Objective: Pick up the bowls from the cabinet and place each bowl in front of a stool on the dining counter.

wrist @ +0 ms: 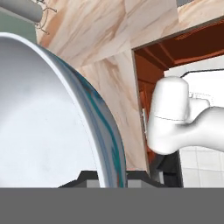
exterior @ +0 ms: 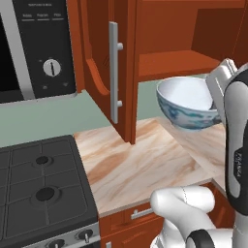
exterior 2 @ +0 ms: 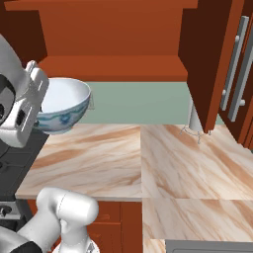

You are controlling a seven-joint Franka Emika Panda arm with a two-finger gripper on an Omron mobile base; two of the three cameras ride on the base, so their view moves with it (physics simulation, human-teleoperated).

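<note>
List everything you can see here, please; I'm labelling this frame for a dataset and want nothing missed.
Bowl: one, white inside, blue-patterned outside, held in the air over the worktop, below the cabinet shelf.
Cabinet: one, red-brown, on the wall, door swung open, silver bar handle.
Worktop: one, beige-tan marble look, under the cabinet.
Stove: one, dark grey, left of the worktop.
Microwave: one, black and silver, above the stove.
Drawer handle: one, silver, below the worktop.
Gripper: one, dark fingertips astride the bowl's rim.
Arm: one, white.
</note>
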